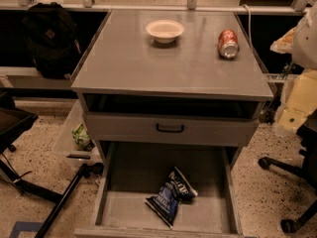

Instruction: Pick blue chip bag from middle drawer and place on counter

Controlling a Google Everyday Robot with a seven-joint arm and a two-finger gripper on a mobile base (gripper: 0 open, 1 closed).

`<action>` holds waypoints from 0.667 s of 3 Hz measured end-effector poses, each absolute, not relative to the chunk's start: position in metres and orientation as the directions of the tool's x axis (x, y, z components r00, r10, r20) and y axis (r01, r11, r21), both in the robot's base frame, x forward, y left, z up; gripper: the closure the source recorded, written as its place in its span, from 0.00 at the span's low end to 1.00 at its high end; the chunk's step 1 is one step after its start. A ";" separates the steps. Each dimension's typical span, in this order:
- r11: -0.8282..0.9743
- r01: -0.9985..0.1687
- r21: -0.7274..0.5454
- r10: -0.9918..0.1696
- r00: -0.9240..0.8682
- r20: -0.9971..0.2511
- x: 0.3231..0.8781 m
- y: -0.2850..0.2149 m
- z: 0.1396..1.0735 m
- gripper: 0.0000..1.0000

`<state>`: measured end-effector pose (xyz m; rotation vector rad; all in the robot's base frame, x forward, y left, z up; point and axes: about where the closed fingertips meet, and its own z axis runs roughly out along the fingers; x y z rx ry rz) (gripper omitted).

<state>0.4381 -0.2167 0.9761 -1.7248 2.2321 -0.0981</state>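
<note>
The blue chip bag lies crumpled on the floor of the open middle drawer, near its front centre. The counter is the cabinet's flat grey top above it. My gripper is the pale part of the arm at the right edge of the view. It hangs beside the cabinet's right side, higher than the drawer fronts. It is well away from the bag, up and to its right, and touches nothing.
A white bowl and a red can on its side stand at the back of the counter. A closed drawer front with a black handle sits above the open drawer. A black backpack, a green packet and chair legs flank the cabinet.
</note>
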 end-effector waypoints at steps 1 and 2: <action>0.270 -0.931 -0.245 -0.953 -0.221 -0.207 0.438 -0.217 0.976 0.00; 0.257 -0.943 -0.211 -0.946 -0.201 -0.253 0.433 -0.222 0.949 0.00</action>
